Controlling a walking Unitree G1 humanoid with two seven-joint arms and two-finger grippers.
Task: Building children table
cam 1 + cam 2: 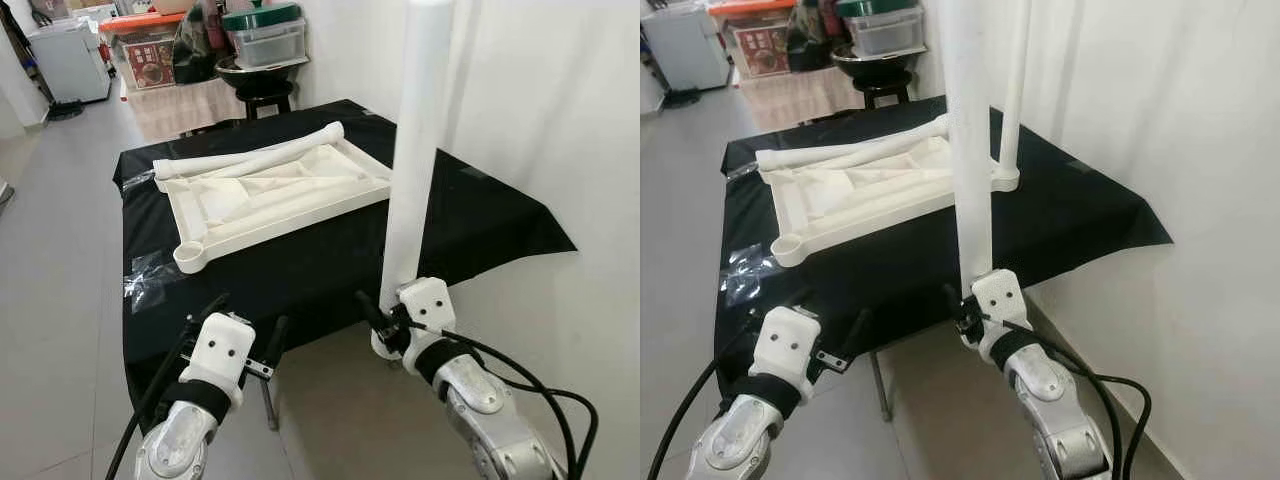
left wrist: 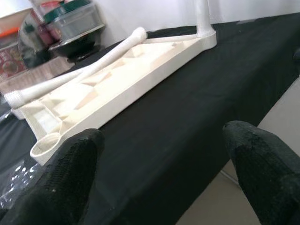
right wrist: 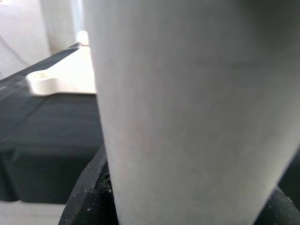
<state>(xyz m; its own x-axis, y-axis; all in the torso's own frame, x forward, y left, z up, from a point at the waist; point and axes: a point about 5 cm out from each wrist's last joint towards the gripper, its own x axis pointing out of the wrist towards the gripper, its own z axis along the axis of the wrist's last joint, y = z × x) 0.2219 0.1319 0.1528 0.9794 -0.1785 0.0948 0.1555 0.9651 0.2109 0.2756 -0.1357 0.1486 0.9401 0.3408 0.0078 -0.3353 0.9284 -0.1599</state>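
my right hand (image 1: 385, 325) pinches a white leg (image 1: 415, 150) upright, ready for fitting | tabletop (image 1: 270, 190) ahead on bench (image 1: 330, 260) | left hand (image 1: 245, 325) spread, idle

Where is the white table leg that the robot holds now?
The white table leg stands upright in the right gripper, in front of the near right edge of the black-covered table.

The white leg (image 1: 415, 150) runs off the picture's top; it hides the tabletop's (image 1: 270, 195) far right corner.
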